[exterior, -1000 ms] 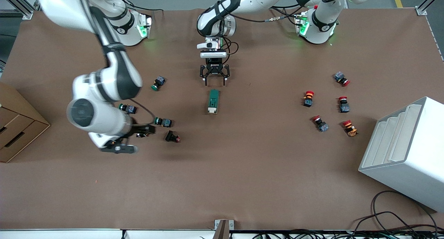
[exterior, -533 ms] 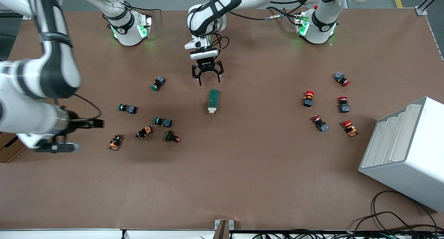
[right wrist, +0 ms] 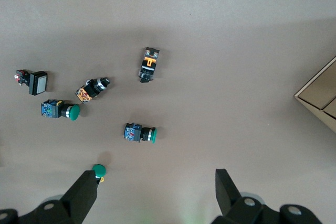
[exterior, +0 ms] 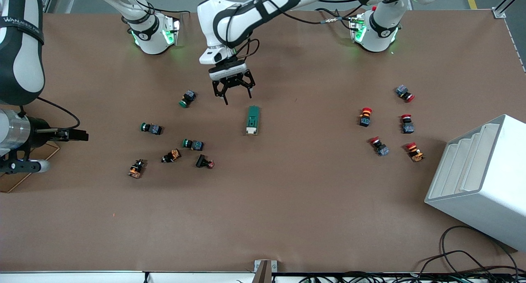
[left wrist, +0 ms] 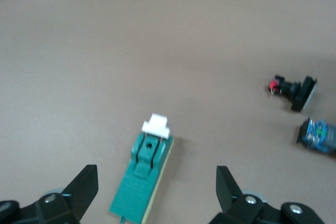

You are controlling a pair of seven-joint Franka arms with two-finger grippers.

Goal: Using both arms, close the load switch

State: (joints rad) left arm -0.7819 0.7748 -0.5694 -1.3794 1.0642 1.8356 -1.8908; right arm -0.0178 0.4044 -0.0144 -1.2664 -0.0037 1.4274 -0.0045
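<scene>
The load switch is a dark green block with a white-cream lever at its end nearer the front camera, lying flat mid-table. My left gripper hangs open over the table just off the switch's green end, shifted toward the right arm's end. In the left wrist view the switch lies between the spread fingers of the left gripper, untouched. My right gripper is open and empty over the table at the right arm's end. In its wrist view the right gripper looks down on loose push buttons.
Several green and black push buttons lie between the switch and the right arm's end, also in the right wrist view. Red push buttons lie toward the left arm's end. A white rack stands there. A cardboard box is by the right gripper.
The right arm has swung away from over the button cluster to the right arm's end of the table. The left gripper has shifted toward the right arm's end, staying open.
</scene>
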